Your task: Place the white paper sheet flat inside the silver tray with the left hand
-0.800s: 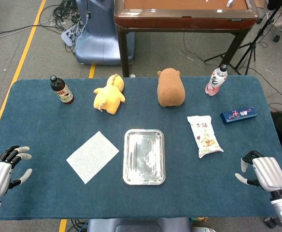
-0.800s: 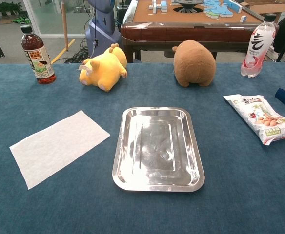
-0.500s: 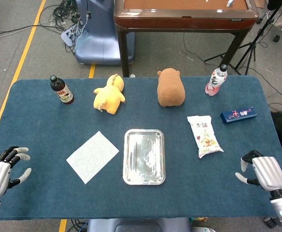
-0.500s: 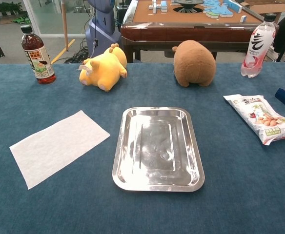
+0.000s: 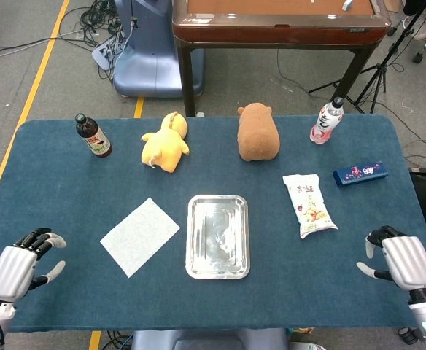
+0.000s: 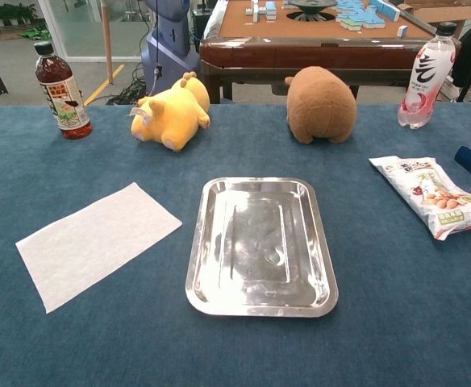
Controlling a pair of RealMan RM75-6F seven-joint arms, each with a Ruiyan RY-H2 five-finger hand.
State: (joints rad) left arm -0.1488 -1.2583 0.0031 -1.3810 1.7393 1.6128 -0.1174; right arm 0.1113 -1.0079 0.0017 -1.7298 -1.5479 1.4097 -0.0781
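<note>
Blue counter [image 5: 67, 197] carries the paper [image 5: 140, 236] flat near its middle, just left of the tray [image 5: 218, 271] and apart from it, while the left hand [image 5: 20, 266] at the front-left corner and the right hand [image 5: 399, 261] at the front-right corner both hold nothing, fingers apart.

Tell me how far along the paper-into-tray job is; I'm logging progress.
Nothing looks done yet: the white paper sheet lies flat on the blue tablecloth, left of the silver tray and apart from it, and the tray holds nothing. In hand: nothing; the left hand is open at the table's near left corner, short of the sheet. The right hand is idle at the near right. Left: reach, pick up the sheet, lay it flat in the tray.
</note>
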